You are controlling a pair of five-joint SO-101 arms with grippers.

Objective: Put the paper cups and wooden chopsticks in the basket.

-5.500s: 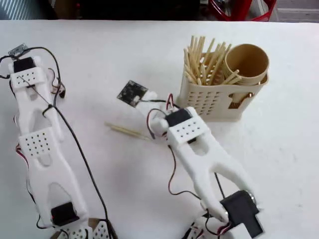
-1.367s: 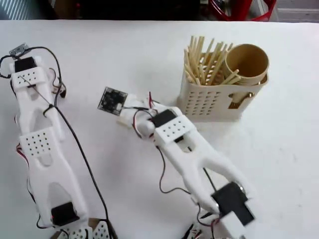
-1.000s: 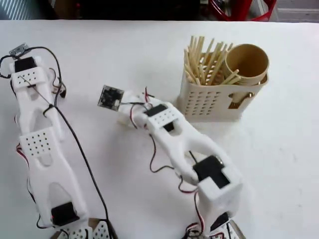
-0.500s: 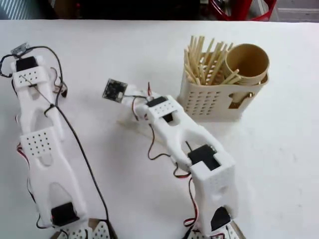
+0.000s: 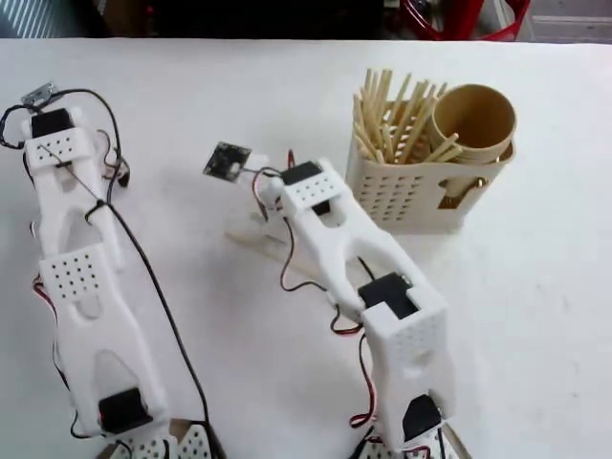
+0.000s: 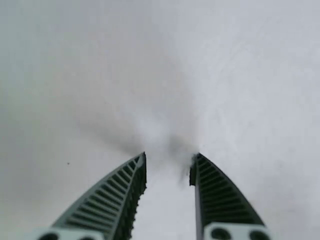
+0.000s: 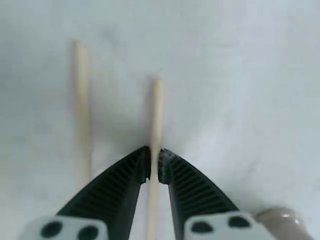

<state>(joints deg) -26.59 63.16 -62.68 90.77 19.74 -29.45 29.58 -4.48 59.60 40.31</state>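
My right gripper (image 7: 154, 165) is shut on a wooden chopstick (image 7: 155, 112) that lies on the white table. A second chopstick (image 7: 81, 100) lies parallel beside it, outside the jaws. In the high view the right arm's wrist (image 5: 308, 189) hangs over that spot, just left of the cream basket (image 5: 411, 201), and partly hides both chopsticks. The basket holds several chopsticks (image 5: 387, 120) and a paper cup (image 5: 475, 120). My left gripper (image 6: 168, 160) is open over bare table with nothing between its fingers.
The left arm (image 5: 72, 268) lies stretched along the table's left side with black cables (image 5: 143, 258) trailing beside it. A red object (image 5: 459, 17) sits beyond the table's far edge.
The right arm swung left from beside the basket, came down over the two loose chopsticks and folded up. In the last second its wrist shifted slightly toward the far side. The left arm kept still.
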